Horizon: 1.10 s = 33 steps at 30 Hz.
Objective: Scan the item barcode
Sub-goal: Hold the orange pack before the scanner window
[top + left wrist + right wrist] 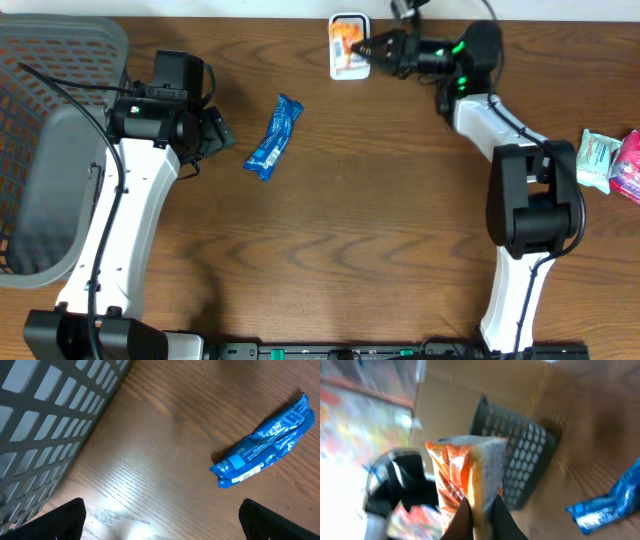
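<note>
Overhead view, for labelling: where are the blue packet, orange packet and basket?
blue packet (273, 137), overhead view, wrapper's middle.
orange packet (344, 40), overhead view, printed front.
basket (55, 50), overhead view, slotted wall.

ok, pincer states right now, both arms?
Left pincer: open, holding nothing.
Right pincer: closed on the orange packet.

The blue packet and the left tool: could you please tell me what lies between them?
Only bare wooden table separates the left tool from the blue packet, seen in the overhead and left wrist views.
</note>
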### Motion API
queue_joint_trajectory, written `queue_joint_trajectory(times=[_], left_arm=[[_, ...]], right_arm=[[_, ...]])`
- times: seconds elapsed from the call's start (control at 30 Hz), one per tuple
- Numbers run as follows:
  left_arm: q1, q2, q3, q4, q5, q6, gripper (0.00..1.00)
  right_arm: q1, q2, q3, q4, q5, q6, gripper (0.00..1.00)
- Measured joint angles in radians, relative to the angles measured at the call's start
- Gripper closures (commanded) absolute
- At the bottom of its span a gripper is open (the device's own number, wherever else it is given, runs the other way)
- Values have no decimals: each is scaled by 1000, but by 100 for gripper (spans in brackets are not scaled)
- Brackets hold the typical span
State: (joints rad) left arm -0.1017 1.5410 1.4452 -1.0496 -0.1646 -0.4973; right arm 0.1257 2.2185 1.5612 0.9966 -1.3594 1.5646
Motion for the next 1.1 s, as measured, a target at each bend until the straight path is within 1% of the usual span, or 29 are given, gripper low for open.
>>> queue_joint_trajectory(times=[0.1,0.17,0.23,0.37,0.47,0.6,0.7,0.77,0.83,0.87,0.97,1.1], left_arm=[[0,0,0,0,0,0,2],[0,0,0,0,0,0,2],[0,0,0,0,0,0,2],[0,0,0,-1,0,0,2],[0,0,0,0,0,0,2],[0,0,0,0,0,0,2],[0,0,0,0,0,0,2],[0,0,0,0,0,0,2],[0,0,0,0,0,0,2],[0,0,0,0,0,0,2],[0,0,0,0,0,0,2],[0,0,0,0,0,0,2]], right_arm=[[-18,0,31,-98,31,-17,98],[-19,0,37,-190,53,-63,98],[-15,0,41,-330,83,-138,99],[-4,0,45,-705,201,-361,98],[-9,0,45,-833,285,-497,99],[-27,0,74,-926,328,-578,98],[-37,0,163,-1149,389,-677,98],[-37,0,256,-1394,500,-780,99],[-28,0,326,-1559,625,-856,99],[-19,0,371,-1656,724,-908,99],[14,0,463,-1775,961,-1016,99],[59,0,536,-1799,1176,-1129,99]])
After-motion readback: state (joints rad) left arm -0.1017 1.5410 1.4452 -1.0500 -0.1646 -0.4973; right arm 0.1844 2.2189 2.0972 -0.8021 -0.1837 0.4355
